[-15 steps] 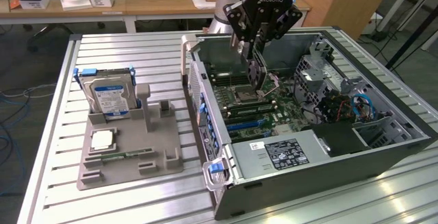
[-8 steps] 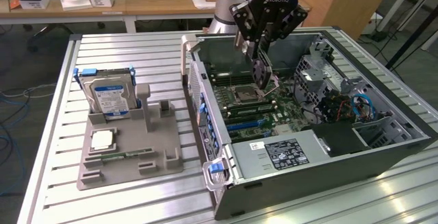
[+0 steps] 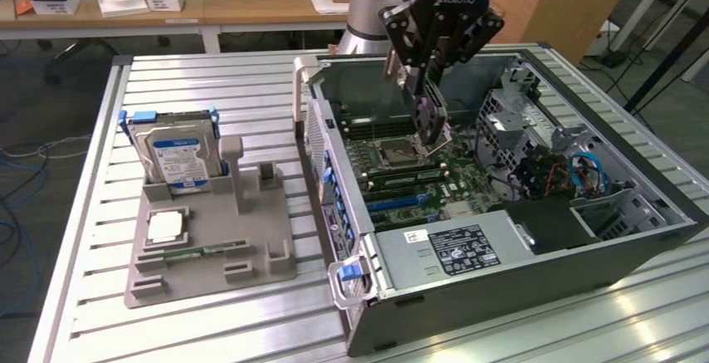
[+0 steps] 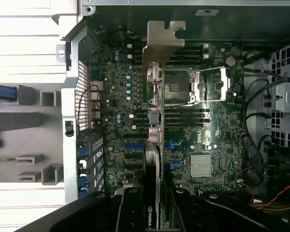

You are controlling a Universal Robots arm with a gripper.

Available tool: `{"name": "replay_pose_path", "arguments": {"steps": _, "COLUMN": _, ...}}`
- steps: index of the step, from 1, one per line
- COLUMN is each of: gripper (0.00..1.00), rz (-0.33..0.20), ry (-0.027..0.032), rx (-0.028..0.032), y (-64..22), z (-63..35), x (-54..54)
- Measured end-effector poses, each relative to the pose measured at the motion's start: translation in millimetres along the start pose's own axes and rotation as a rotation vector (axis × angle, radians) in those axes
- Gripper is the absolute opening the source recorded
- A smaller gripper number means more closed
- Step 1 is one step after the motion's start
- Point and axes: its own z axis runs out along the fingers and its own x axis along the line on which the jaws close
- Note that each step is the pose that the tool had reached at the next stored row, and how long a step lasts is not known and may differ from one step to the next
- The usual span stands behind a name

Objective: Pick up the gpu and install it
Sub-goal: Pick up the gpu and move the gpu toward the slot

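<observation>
The gripper (image 3: 427,89) pinches the gpu (image 3: 434,130) by its upper edge over the open computer case (image 3: 499,288). The card seems stiff, light and fragile.

A robotics lab: a slatted aluminium bench (image 3: 222,89) bears an open computer tower (image 3: 520,276), with cluttered wooden desks (image 3: 266,7) and loose floor cables (image 3: 22,154) behind.
</observation>
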Motion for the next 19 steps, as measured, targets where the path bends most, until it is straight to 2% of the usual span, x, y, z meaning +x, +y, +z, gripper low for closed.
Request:
{"name": "replay_pose_path", "arguments": {"steps": 10, "gripper": 0.26, "rz": -0.001, "ry": 0.0, "rx": 0.0, "y": 0.5, "z": 0.2, "x": -6.0}}
{"name": "replay_pose_path", "arguments": {"steps": 19, "gripper": 0.26, "rz": -0.003, "ry": 0.0001, "rx": -0.0001, "y": 1.0, "z": 0.3, "x": -18.0}}
